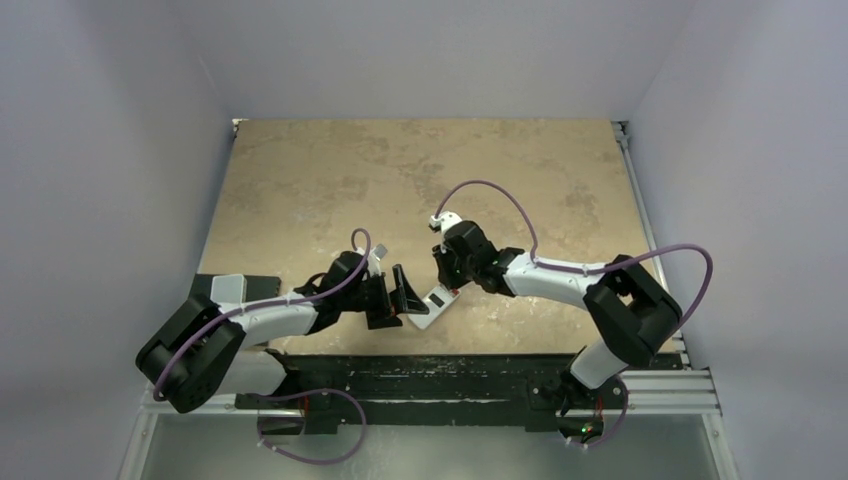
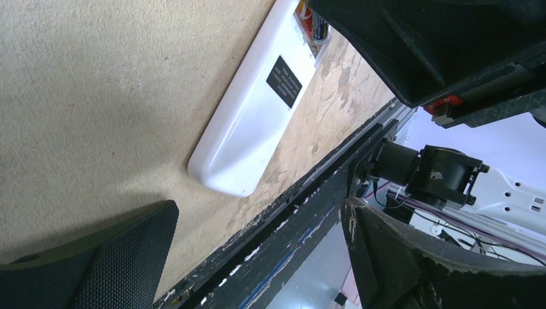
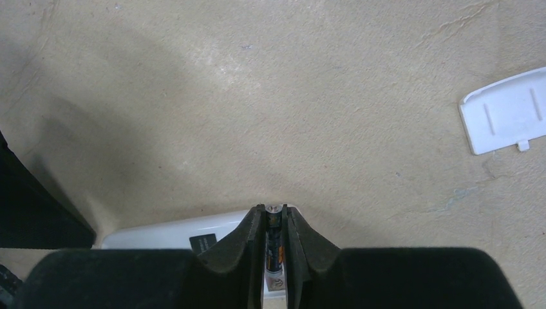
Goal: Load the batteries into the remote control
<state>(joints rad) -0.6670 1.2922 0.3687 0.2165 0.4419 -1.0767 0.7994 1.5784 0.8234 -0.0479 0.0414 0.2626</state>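
Soft, even light falls from above on the tan mottled board tabletop (image 1: 330, 180), leaving a pale sheen near its middle and only faint shadows. The plain lavender-grey walls (image 1: 100, 150) look flat. In the left wrist view the white plastic remote control (image 2: 254, 122) is bright and fairly sharp. The left gripper (image 2: 261, 209) is near-black and soft at the frame's edge, and the background at right washes out bluish-white. In the right wrist view a broad soft shadow darkens the left side. The right gripper (image 3: 273, 209) swallows detail, so the dark slim battery (image 3: 275, 248) stays dim. The flat white plastic cover (image 3: 505, 119) glares slightly.
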